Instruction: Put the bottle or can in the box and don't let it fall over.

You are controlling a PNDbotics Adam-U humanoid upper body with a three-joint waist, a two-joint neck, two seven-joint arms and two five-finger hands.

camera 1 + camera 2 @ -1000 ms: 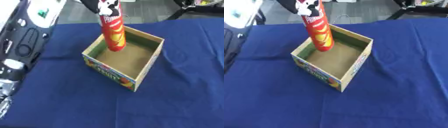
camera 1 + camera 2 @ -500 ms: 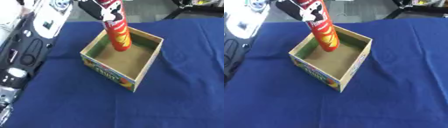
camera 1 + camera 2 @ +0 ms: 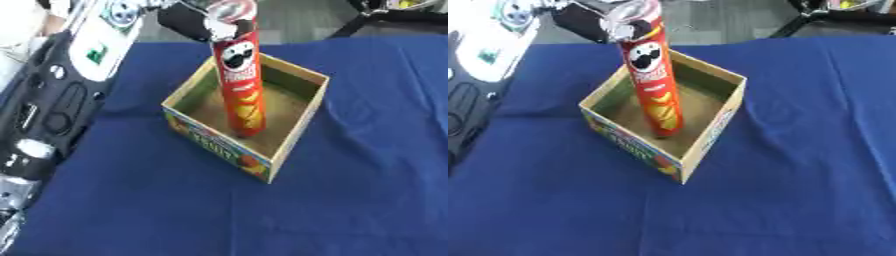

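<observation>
A tall red crisps can (image 3: 241, 85) stands upright inside the open cardboard box (image 3: 289, 137), its base on the box floor near the middle. My left hand (image 3: 188, 22), black, is at the can's top from the far left side, and its fingers wrap the rim just under the clear lid (image 3: 632, 11). The box has a colourful printed front (image 3: 627, 145) and sits on the blue cloth. My right hand shows in neither view.
My left arm (image 3: 61, 85), black with white covers, runs along the left edge of the table. Blue cloth (image 3: 798, 190) covers the table around the box, with open cloth to the right and front. Dark stand legs (image 3: 385, 12) show beyond the far edge.
The can has gone down further into the box, its base now lower on the box floor. My left hand has slid to the very top of the can, so more of the label shows.
</observation>
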